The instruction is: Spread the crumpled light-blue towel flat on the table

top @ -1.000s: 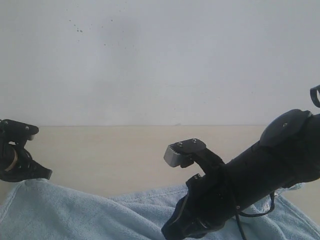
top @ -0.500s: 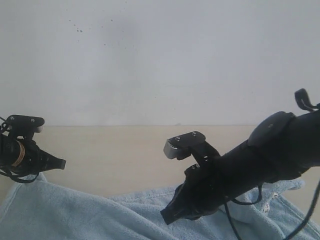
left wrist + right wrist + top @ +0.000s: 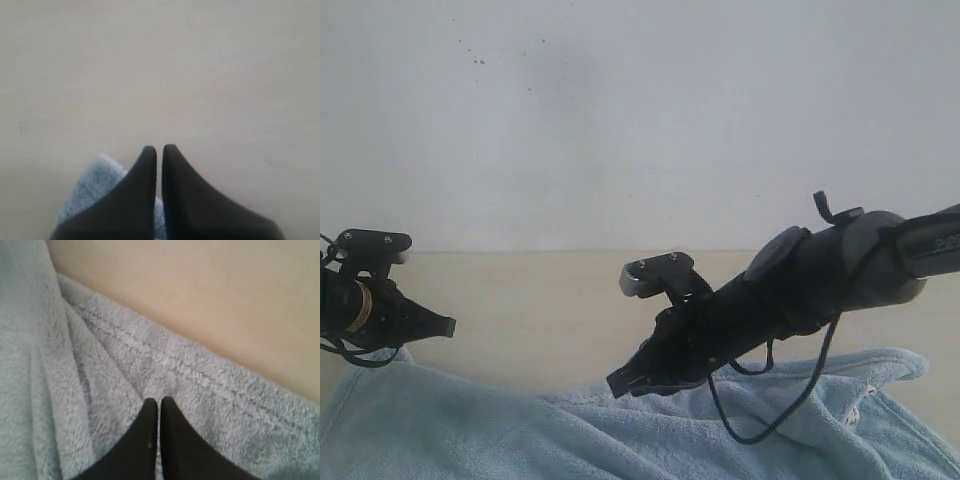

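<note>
Broadly, the desk (image 3: 540,310) is a plain cream surface running back to a white wall. Most of it lies bare, which gives the cloth the room it needs. Across its near part lies the towel (image 3: 470,430), pale blue and fluffy. It is largely opened out, but long ridges run through its middle and the far corner on the right side is rumpled. By my reading the spreading is well on but not finished.

The right arm reaches in toward the middle, and the right gripper (image 3: 159,401) sits with its jaws pressed together, tips low over the stitched hem just where several folds meet. That looks like the right spot for drawing the ridges out. The left gripper (image 3: 159,149), jaws likewise closed to a thin slit, points out over bare desk with the towel's left far corner just beneath its fingers. This would suit pulling that corner outward. Whether either nips any pile between its tips I cannot tell.
</note>
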`<state>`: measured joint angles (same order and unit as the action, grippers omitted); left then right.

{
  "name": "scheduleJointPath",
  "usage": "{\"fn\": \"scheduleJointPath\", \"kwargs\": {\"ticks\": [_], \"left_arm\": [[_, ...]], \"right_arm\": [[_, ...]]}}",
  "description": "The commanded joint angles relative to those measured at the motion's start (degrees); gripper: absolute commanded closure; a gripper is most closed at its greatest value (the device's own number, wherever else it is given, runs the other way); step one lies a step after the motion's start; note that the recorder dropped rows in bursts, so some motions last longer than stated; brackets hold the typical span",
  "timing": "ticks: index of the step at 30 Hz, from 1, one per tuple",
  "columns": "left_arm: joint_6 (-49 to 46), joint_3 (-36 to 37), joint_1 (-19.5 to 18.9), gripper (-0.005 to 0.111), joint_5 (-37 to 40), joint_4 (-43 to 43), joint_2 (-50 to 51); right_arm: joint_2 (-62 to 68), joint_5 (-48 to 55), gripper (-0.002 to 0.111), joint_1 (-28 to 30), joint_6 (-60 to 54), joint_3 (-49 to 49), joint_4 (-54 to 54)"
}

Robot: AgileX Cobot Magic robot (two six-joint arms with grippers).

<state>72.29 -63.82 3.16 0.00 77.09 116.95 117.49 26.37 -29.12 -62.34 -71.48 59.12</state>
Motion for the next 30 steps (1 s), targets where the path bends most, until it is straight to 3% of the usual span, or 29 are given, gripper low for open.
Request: {"fn": "scheduleJointPath", "kwargs": {"ticks": [1, 9, 19, 30], "left_arm": [[0.2, 0.3, 0.5, 0.103, -1.0, -0.2, -0.5], [0.2, 0.3, 0.7, 0.103, -1.3, -0.2, -0.5], [0.2, 0.3, 0.9, 0.103, -2.6, -0.2, -0.5], [0.2, 0.3, 0.9, 0.103, -3.2, -0.2, -0.5]], "right_arm": [[3.9, 1.8, 0.106, -0.1, 2.0, -4.5, 0.5], [7.2, 2.9, 0.106, -0.2, 2.1, -5.2, 0.3], [11.9, -12.8, 0.106, -0.2, 2.2, -5.6, 0.3], [14.4, -17.6, 0.106, 0.1, 11.5, -19.0, 0.2]]}}
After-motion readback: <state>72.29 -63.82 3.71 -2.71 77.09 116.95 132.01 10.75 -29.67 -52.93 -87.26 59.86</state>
